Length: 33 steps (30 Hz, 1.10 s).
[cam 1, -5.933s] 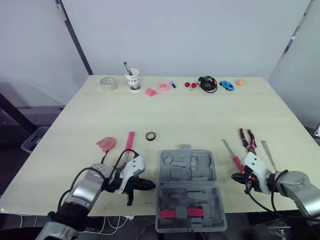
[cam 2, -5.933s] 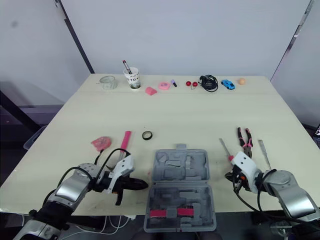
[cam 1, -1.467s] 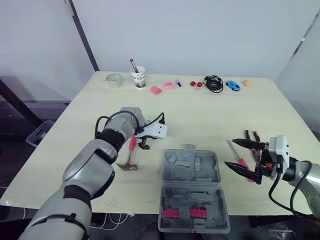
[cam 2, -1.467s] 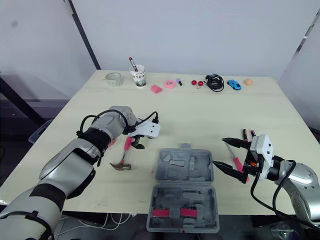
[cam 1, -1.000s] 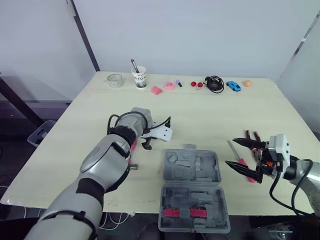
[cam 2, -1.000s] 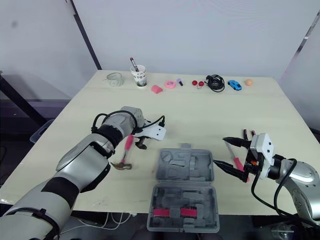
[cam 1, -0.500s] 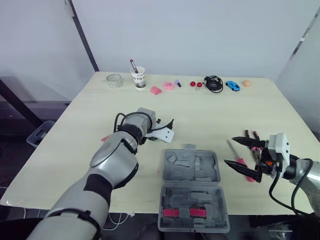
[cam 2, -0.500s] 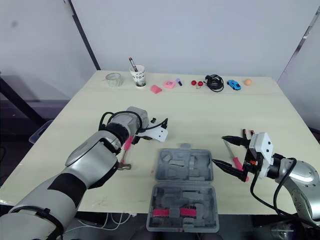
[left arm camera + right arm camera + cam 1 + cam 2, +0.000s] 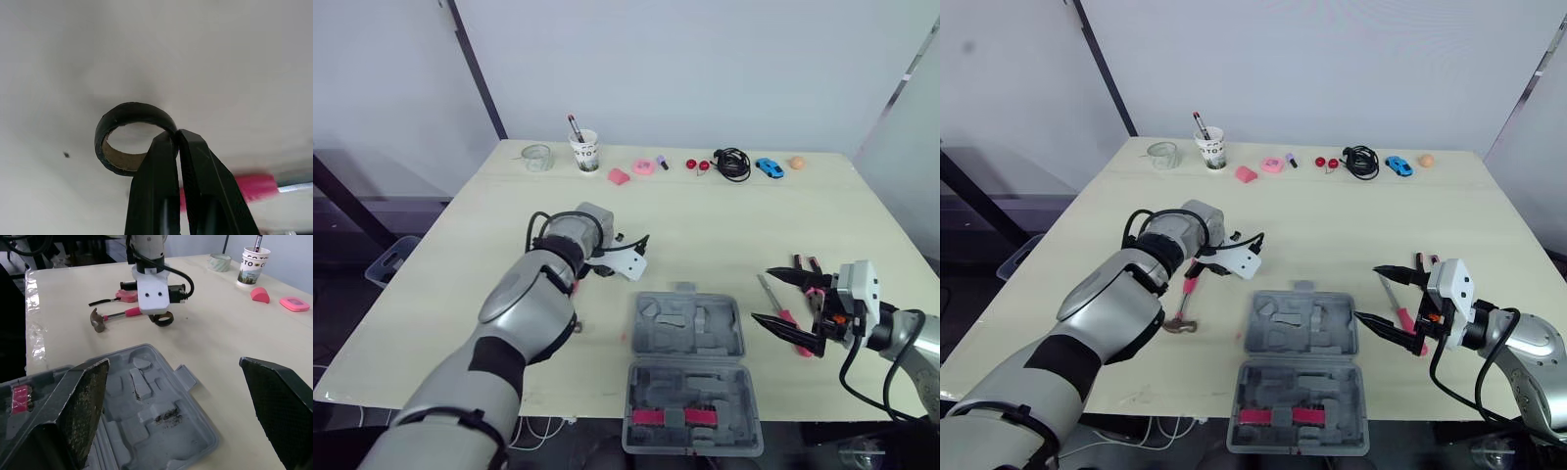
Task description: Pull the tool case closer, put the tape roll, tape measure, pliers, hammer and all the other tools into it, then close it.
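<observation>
Left of the open grey plastic tool case [image 9: 688,333], a black tape roll [image 9: 132,108] is clamped by the left hand [image 9: 175,136]; the right hand [image 9: 762,296] is spread apart.

Oddments lining the far tabletop [image 9: 705,220] edge
A paper cup [image 9: 586,157] is holding a pen [image 9: 575,125] near a glass jar [image 9: 536,158].

The white paper cup [image 9: 253,268] by the worktop's [image 9: 220,333] far edge bears dark lettering reading "TOTO"; the rest is unreadable.
</observation>
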Available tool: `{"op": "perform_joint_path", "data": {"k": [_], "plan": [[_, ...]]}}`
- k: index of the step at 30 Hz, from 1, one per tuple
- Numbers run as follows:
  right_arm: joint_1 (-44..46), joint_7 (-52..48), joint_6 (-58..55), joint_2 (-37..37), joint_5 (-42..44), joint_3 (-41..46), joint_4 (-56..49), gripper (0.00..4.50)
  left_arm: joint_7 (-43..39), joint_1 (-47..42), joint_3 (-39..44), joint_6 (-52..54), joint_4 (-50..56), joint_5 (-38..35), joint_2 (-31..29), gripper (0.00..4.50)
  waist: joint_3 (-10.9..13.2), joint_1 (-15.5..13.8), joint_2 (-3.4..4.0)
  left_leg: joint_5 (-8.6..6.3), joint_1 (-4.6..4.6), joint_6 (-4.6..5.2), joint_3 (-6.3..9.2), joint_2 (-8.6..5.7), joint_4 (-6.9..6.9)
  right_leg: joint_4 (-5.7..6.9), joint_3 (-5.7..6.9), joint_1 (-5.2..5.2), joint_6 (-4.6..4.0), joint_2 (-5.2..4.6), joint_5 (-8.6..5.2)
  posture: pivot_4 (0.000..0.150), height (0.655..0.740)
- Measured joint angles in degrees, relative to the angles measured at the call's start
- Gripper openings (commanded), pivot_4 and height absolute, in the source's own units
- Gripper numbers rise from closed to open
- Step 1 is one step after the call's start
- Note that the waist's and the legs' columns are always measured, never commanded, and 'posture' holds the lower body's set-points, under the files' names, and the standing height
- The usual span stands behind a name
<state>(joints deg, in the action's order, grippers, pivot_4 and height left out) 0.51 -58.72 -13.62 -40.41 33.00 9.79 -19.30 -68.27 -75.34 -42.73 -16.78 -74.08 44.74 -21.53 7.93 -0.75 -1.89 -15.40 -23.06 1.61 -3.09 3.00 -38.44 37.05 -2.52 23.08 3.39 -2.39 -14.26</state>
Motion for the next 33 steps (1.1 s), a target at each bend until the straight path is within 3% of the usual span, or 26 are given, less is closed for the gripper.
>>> {"op": "perform_joint_path", "data": {"k": [6, 10, 20, 27, 33], "plan": [[-0.1, -1.0, 0.0, 0.0, 0.0, 0.0, 0.1, 4.50, -11.1, -0.6, 3.7, 0.1, 6.7, -4.9, -2.4, 0.04, 0.0, -0.1, 0.00, 0.00, -0.09, 0.00, 0.07, 0.01, -0.02, -0.04, 0.06, 0.00, 0.00, 0.00, 0.00, 0.150, 0.7400], [-0.1, -1.3, 0.0, 0.0, 0.0, 0.0, 0.1, 4.50, -19.8, 1.1, 6.4, 4.0, 18.3, -10.5, -3.3, 0.04, 0.0, 0.0, 0.03, 0.00, -0.10, 0.00, 0.11, 0.01, -0.05, -0.03, 0.07, 0.00, 0.00, 0.00, 0.00, 0.150, 0.7400], [-0.1, -2.7, 0.0, -1.4, 0.0, 0.2, 1.3, 4.50, -21.5, 7.8, -3.4, 20.4, 45.9, -29.7, -9.4, 0.04, 0.1, 0.1, 0.15, 0.00, -0.03, 0.00, 0.15, 0.04, -0.07, 0.06, 0.04, 0.00, -0.01, 0.05, 0.00, 0.150, 0.7400], [-0.8, -3.0, 0.2, -1.5, -0.3, 0.2, 2.0, 4.50, -21.6, 8.9, -5.8, 26.2, 47.6, -31.4, -9.4, 0.04, 0.1, 0.1, 0.16, 0.00, -0.04, 0.00, 0.15, 0.04, -0.10, 0.06, 0.04, 0.00, -0.01, 0.08, -0.01, 0.150, 0.7400], [-1.8, -3.0, 0.3, -1.5, -0.4, 0.2, 2.0, 4.50, -21.6, 9.9, -5.7, 27.0, 47.6, -28.2, -8.3, 0.04, 0.1, 0.0, 0.16, 0.01, -0.04, 0.00, 0.15, 0.04, -0.10, 0.06, 0.04, -0.01, -0.01, 0.08, -0.01, 0.150, 0.7400]]}}
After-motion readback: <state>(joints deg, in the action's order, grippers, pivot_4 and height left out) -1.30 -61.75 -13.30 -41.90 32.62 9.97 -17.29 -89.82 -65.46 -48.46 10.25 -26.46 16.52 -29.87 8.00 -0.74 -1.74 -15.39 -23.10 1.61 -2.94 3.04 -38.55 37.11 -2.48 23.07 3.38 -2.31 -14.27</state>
